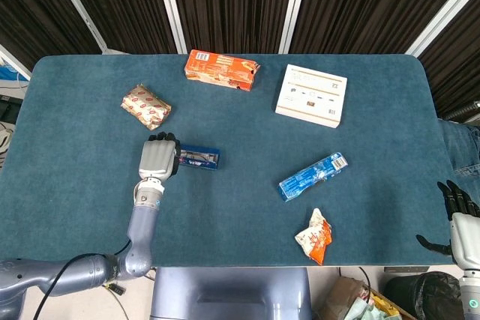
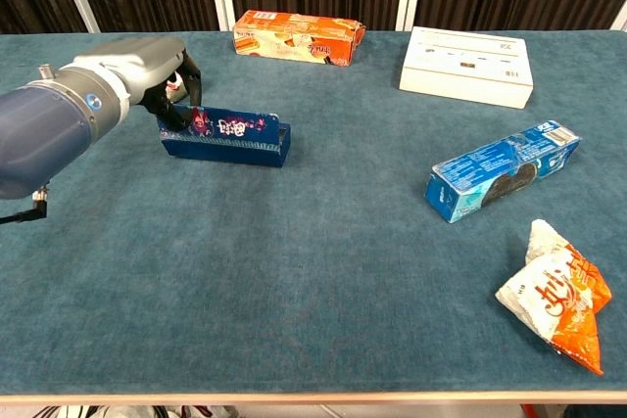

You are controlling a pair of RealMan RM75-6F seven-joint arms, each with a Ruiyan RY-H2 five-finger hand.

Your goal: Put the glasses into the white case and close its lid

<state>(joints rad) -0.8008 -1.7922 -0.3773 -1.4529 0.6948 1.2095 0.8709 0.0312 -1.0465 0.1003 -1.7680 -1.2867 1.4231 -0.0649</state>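
the left hand [image 2: 147,70] has its fingers curled over the left end of a dark blue case [image 2: 225,137], gripping it. the case is a long narrow box with pink and white print on its side, standing on its long edge on the blue surface [image 2: 294,281]; the chest view shows only its side and top rim, and i cannot tell whether glasses lie inside. a crinkled red and tan packet [image 1: 146,106] lies behind and to the left of the case, an orange box [image 1: 222,69] behind it. to the right of the case sit a flat white box [image 1: 311,95], a blue cookie pack [image 1: 313,176] and an orange and white snack bag [image 1: 313,236]. far to the right of the case, off the surface's edge, the right hand [image 1: 459,211] hangs with fingers apart, holding nothing.
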